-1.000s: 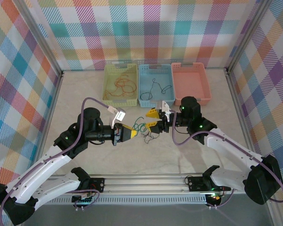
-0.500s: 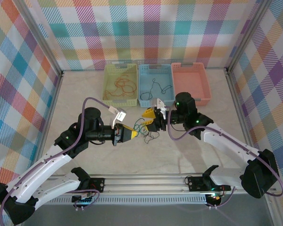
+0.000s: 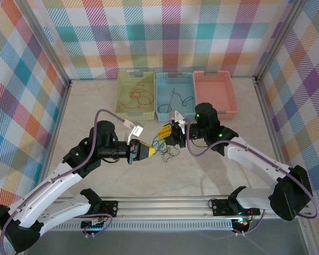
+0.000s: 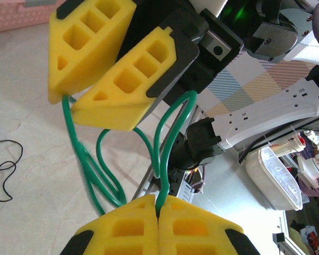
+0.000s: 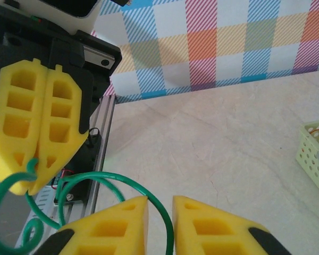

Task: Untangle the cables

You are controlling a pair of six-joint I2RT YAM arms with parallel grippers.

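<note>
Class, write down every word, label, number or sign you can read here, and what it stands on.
No readable text.
The left gripper, right gripper, green cable and pink basket carry no print.
Background clutter in the left wrist view is too blurred to read.

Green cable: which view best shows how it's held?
Left wrist: the green cable loops clearly from the shut left gripper up to the right gripper. Right wrist shows one loop between open fingers; top external, just a small tangle.

High rear overview; close opposed wrist views, green cable (image 4: 160,183) shared.
</note>
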